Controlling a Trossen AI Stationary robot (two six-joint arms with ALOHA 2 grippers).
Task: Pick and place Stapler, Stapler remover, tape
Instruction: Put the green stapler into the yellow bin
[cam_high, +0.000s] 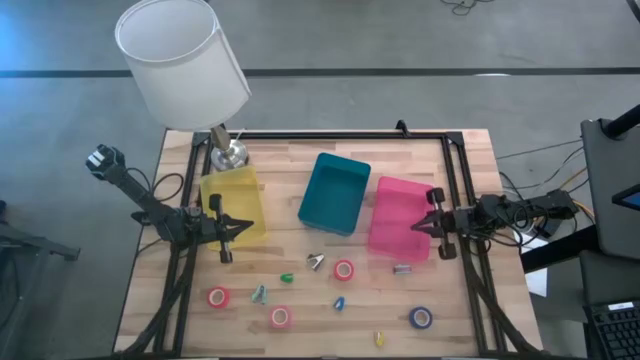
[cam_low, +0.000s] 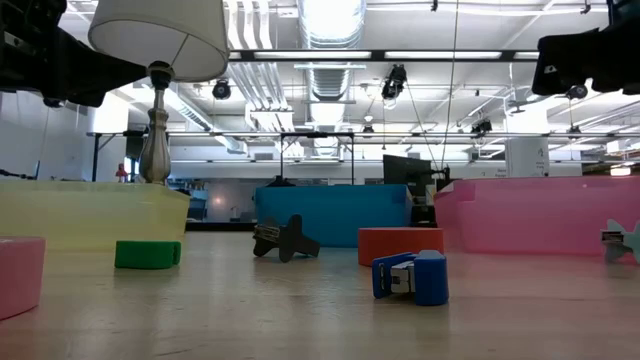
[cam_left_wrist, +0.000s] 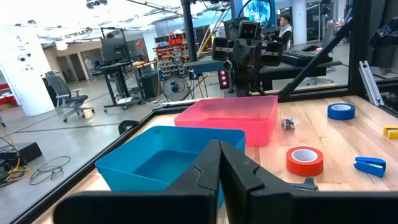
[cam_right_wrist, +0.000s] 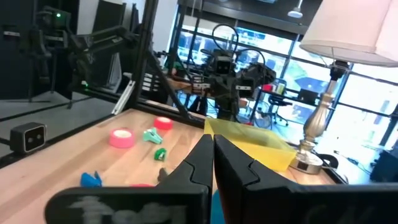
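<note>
Left gripper (cam_high: 232, 231) hovers at the left edge of the worktop (cam_high: 300, 160), fingers pressed together, holding nothing, above the yellow bin (cam_high: 234, 204). Right gripper (cam_high: 428, 226) hovers at the right edge, fingers likewise closed and empty, well above the pink bin (cam_high: 402, 219). Teal bin (cam_high: 335, 193) sits between the two. Tape lies on the near half: red rolls (cam_high: 344, 269), (cam_high: 219, 297), (cam_high: 280, 317); blue roll (cam_high: 421, 318) near right. Lamp (cam_high: 182, 62) stands far left.

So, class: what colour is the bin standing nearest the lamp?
Yellow. The bin beside the lamp shows best in the high view.
</note>
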